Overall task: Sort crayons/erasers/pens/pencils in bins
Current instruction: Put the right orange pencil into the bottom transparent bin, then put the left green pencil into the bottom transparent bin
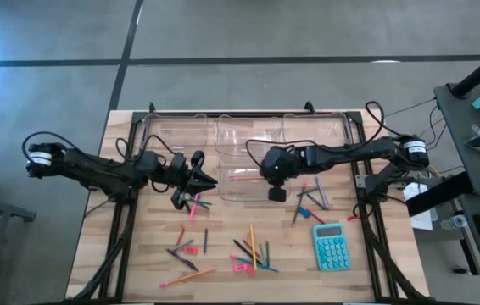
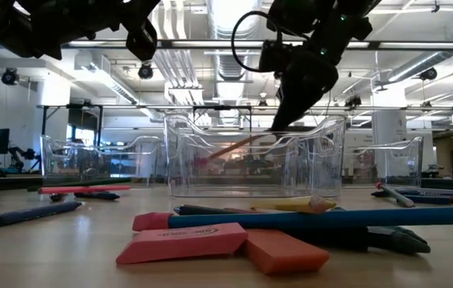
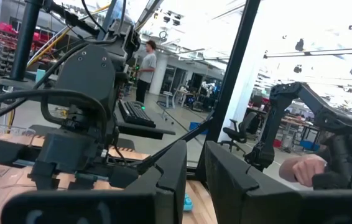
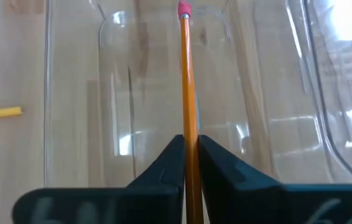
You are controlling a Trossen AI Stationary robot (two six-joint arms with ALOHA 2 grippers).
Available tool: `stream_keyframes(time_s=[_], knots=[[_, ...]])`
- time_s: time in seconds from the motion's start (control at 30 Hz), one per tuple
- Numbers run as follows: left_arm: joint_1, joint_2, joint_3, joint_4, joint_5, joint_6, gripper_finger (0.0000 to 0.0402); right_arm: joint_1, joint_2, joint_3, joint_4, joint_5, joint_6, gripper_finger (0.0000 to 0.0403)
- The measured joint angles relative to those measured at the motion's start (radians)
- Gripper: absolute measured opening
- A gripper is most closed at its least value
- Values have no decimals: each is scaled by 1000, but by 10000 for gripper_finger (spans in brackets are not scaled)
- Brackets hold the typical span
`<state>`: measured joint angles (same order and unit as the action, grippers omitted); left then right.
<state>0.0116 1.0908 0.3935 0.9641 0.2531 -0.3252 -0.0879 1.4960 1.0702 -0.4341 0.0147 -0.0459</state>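
Progress is judged early: most of the stationery is seen loose on the table (image 1: 138,254), scattered between the teal calculator (image 1: 330,246) and the table's far side from it. Pens, crayons and pencils lie in a cluster (image 1: 253,252) just beside the calculator, a second group (image 1: 186,254) lies farther off, and a few sticks (image 1: 312,203) rest just behind the calculator. In the low view, pink erasers (image 2: 182,243) lie flat in the foreground. The clear bins (image 1: 248,144) stand in a group behind the calculator; the front middle bin (image 1: 244,180) and the others appear nearly bare. The right gripper (image 4: 190,144) hangs over that front bin, fingers (image 4: 163,163) clamped on an orange pencil (image 4: 187,74), whose pink eraser tip points down into the bin. The left gripper (image 1: 206,180) hovers over the table beside the bins, well apart from the calculator; its fingers (image 3: 170,174) are drawn nearly together and nothing is seen between them.
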Motion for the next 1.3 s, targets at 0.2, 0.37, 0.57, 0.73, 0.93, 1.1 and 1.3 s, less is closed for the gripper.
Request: stream_keyframes(time_s=[0.2, 0.37, 0.57, 0.73, 0.93, 1.1, 1.3], knots=[[0, 0, 0, 0, 0, 0, 44, 0, -2, 0, 2, 3, -12, 86], [0, 0, 0, 0, 0, 0, 44, 0, -16, 0, 3, 3, -19, 146], [0, 0, 0, 6, 0, -1, 44, 0, -111, -11, 9, 2, -36, 178], [-2, 0, 0, 27, 0, -5, 44, 2, -256, -99, 80, -19, -70, 177], [-2, 0, 0, 55, 0, -5, 44, 5, -478, -287, 289, -110, -60, 162], [-2, 0, 0, 49, 0, -8, 44, 5, -645, -436, 469, -112, -69, 149], [-1, 0, 1, 87, 0, -2, 44, 5, -797, -524, 497, -111, -90, 136]])
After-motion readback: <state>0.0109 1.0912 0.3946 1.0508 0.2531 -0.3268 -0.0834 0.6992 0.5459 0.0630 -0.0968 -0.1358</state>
